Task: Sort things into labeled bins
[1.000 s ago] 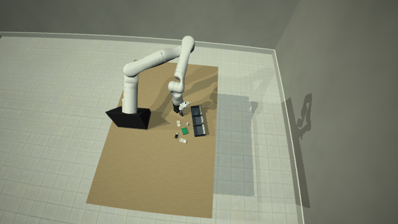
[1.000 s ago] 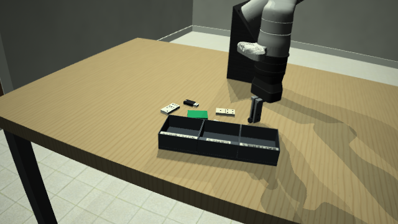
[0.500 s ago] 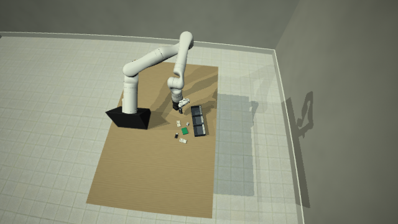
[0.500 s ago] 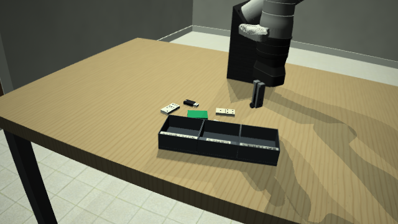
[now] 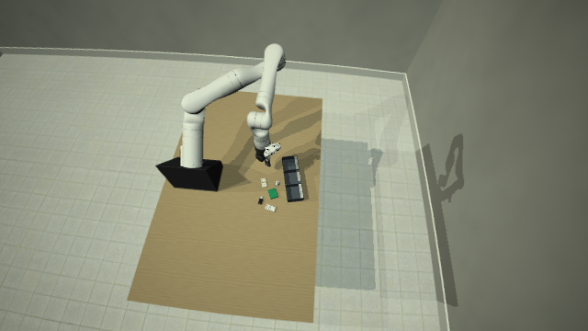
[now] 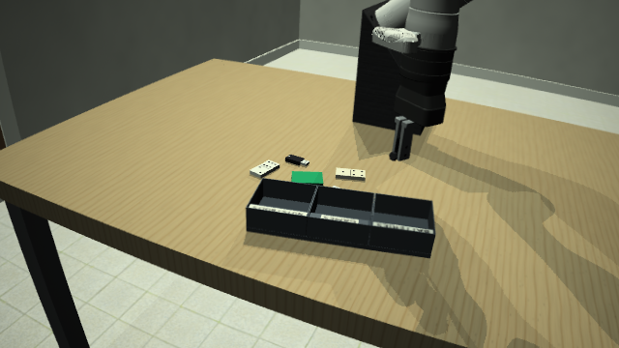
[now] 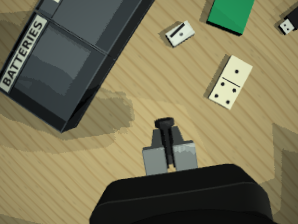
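My gripper [image 5: 266, 162] [image 6: 400, 156] [image 7: 167, 141] is shut on a small thin black thing [image 7: 164, 124] with a wider head, like a screw. It holds it a little above the table beside the end of the black three-part bin [image 5: 292, 178] [image 6: 338, 219] [image 7: 100, 90]. On the table lie a white domino [image 5: 264, 182] [image 6: 350, 174] [image 7: 230, 82], a second domino [image 5: 270, 208] [image 6: 264, 168], a green card [image 5: 273, 193] [image 6: 307, 177] [image 7: 232, 4], a black USB stick [image 5: 260, 199] [image 6: 297, 159] and a small white tile [image 5: 277, 183] [image 7: 178, 32].
The arm's black base [image 5: 190, 174] [image 6: 374, 72] stands on the table behind the things. The three compartments look empty. The table's edge runs just past the bin [image 5: 318, 184].
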